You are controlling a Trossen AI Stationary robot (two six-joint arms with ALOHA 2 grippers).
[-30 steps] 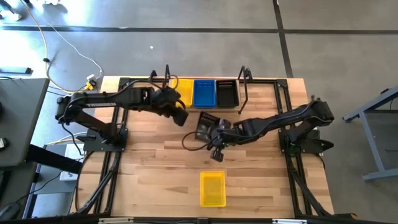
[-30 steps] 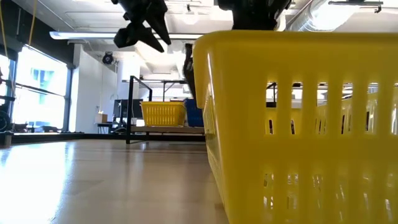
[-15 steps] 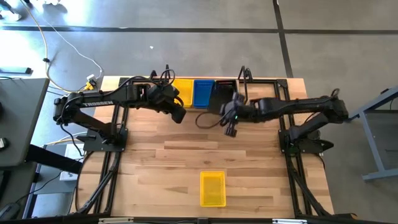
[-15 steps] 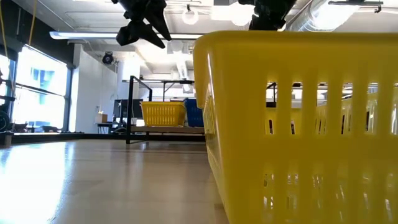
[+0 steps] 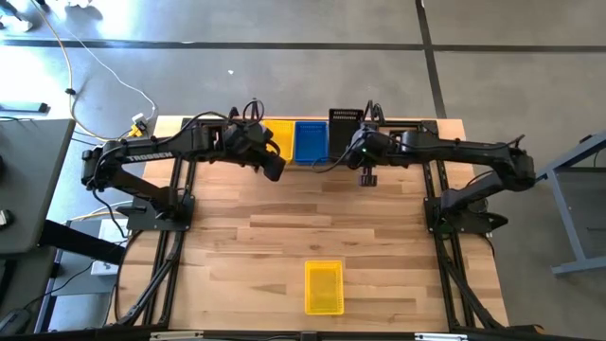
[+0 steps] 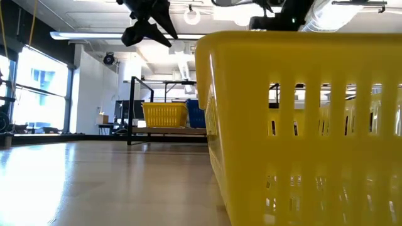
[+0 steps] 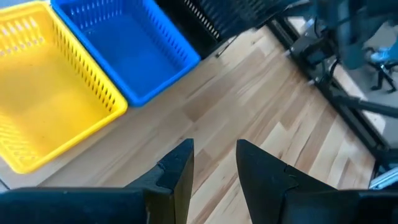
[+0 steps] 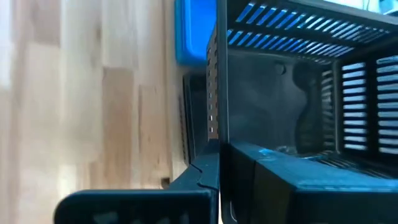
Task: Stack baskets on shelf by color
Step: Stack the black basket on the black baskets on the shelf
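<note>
One black basket (image 5: 345, 117) hangs tipped over the shelf's (image 5: 312, 163) right end, pinched by its wall in the right gripper (image 5: 357, 150), arm stretched across. Yellow basket (image 5: 278, 138) and blue basket (image 5: 310, 141) sit on the shelf; the left gripper (image 7: 212, 163) hovers nearby, fingers slightly parted, empty.

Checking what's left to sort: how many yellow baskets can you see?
2 separately visible: one yellow basket alone near the table's front edge, another yellow basket on the shelf beside the blue basket. More may be nested there.

Glossy plastic baskets (image 6: 301, 125), wood tabletop (image 5: 284, 237)
</note>
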